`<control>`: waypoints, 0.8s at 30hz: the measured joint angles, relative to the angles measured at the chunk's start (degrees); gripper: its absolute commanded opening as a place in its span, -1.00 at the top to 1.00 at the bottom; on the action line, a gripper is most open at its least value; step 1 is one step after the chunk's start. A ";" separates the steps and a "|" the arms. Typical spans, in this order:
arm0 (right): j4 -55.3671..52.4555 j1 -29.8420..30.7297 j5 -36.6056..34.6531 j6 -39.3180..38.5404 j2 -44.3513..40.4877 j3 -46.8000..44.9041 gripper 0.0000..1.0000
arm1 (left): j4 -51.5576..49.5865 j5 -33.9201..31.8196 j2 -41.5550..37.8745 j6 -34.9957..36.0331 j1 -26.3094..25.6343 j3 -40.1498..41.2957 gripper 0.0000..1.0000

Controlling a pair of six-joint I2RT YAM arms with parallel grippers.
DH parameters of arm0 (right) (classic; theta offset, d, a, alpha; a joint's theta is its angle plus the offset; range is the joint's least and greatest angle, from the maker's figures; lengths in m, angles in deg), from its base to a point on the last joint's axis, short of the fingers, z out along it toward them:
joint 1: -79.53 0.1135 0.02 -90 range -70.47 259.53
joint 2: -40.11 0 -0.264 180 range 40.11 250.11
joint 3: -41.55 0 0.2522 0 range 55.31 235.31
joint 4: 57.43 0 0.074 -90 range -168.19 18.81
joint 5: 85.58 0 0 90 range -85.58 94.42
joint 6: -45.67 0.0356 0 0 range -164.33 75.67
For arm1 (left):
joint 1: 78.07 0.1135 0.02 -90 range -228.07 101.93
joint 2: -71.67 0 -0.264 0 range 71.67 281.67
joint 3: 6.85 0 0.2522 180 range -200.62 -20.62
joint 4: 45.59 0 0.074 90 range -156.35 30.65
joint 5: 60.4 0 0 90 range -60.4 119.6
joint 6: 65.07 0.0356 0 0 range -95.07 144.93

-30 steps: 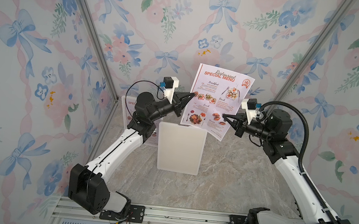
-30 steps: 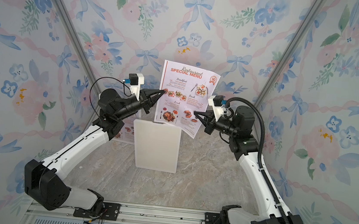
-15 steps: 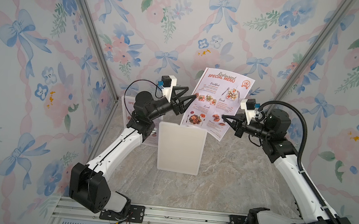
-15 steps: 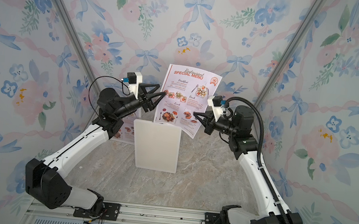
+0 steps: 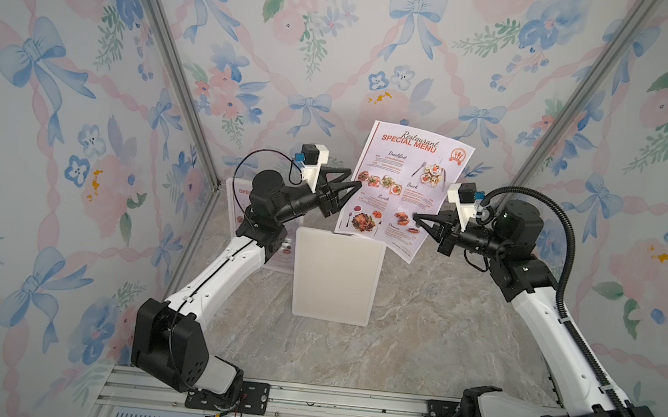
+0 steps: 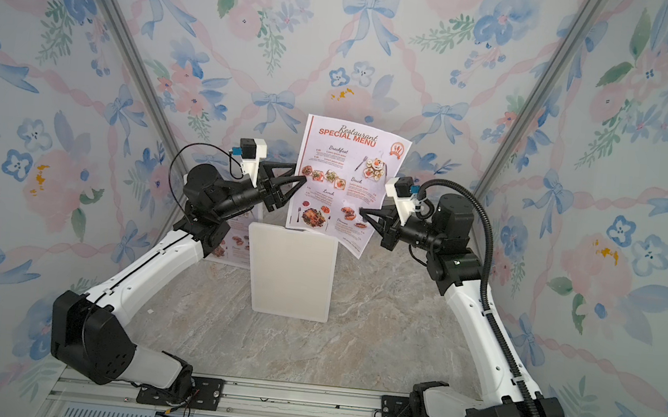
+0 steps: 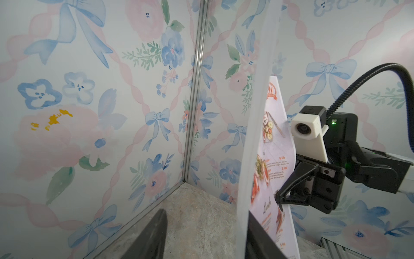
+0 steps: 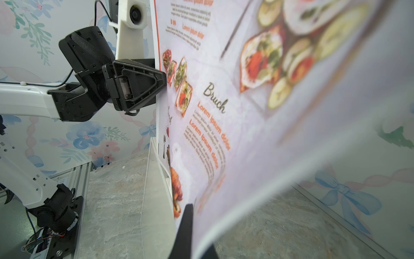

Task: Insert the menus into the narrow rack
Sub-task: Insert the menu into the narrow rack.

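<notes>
1. Your right fingers [image 5: 427, 220] are pinched shut on the menu [image 5: 405, 183], low on its near edge. Most of the sheet rises above them.
2. Your left fingers [image 5: 344, 187] stand apart, one on each side of the sheet's opposite edge at about mid-height, not clamping it.
3. The menu's long axis is nearly upright, with its top tipped toward the right fingers.
4. The rack [image 5: 334, 276] stands on the tabletop [image 5: 415, 342] below both pairs of fingers. The sheet's lower corner under the left fingers meets the rack's top rim, while the corner under the right fingers hangs past the rack's side.
5. You'll likely need to square the sheet over the rim before lowering it.
6. The second menu [image 5: 241, 200] sits behind the left arm, well apart from both pairs of fingers.
</notes>
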 measured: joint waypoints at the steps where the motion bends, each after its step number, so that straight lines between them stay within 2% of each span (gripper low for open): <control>1: -0.09 0.00 0.00 -0.20 0.00 0.20 0.99 | 0.02 0.55 0.00 -0.04 0.22 0.11 -0.04; 18: -0.70 0.09 0.00 -1.90 0.85 1.46 0.91 | -0.02 8.66 -1.07 -0.46 3.04 3.78 0.25; 24: -0.76 0.11 0.02 -1.95 0.87 1.75 0.79 | 0.00 11.02 -1.14 -0.83 3.30 3.82 0.56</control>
